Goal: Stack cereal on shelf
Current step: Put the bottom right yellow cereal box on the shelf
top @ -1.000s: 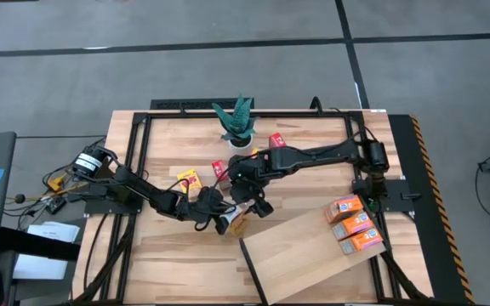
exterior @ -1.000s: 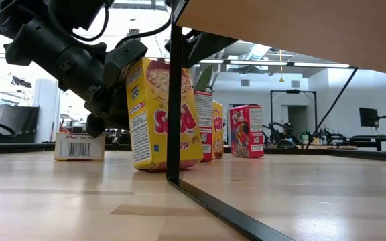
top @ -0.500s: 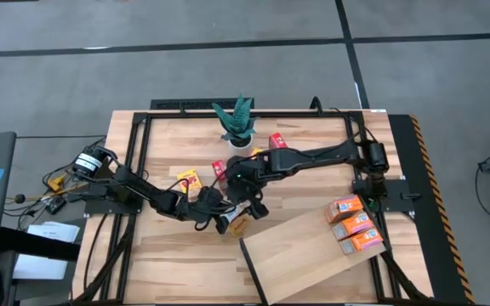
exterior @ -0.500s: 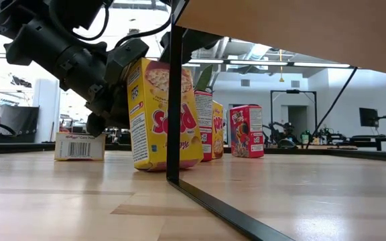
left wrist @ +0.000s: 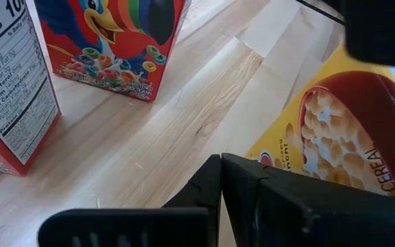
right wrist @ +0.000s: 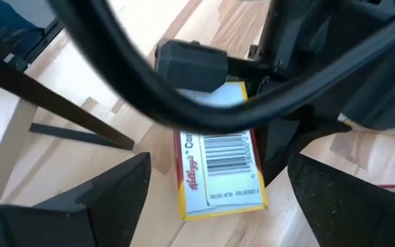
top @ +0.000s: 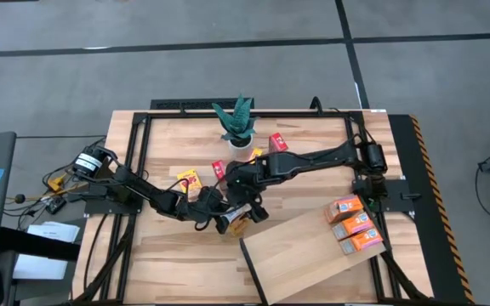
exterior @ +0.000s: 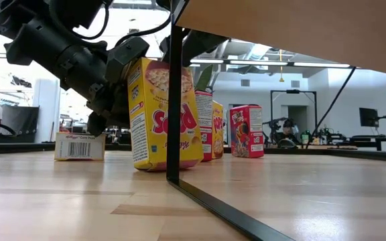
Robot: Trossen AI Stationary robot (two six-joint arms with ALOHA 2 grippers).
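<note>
A yellow cereal box (top: 238, 224) stands upright on the table just left of the shelf (top: 304, 255), a pale board with a dark edge. My left gripper (top: 222, 223) is shut and lies against this box (exterior: 163, 114). My right gripper (top: 249, 206) hangs open over the box's top (right wrist: 218, 168), one finger on either side and clear of it. Three orange boxes (top: 353, 225) lie on the shelf's right end. My left gripper (left wrist: 221, 180) rests the outer side of its shut fingers against a broad printed face of the yellow box (left wrist: 286, 161), about halfway up it. The fingers come slanting down from the table's left. The box stands on its bottom on the table, leaning slightly.
Red boxes (top: 276, 142) (top: 219, 168) and a yellow one (top: 190, 178) stand farther back, near a green potted plant (top: 236, 123). Another box (exterior: 79, 145) lies flat on the table. The shelf's dark post (exterior: 173, 100) stands right beside the yellow box.
</note>
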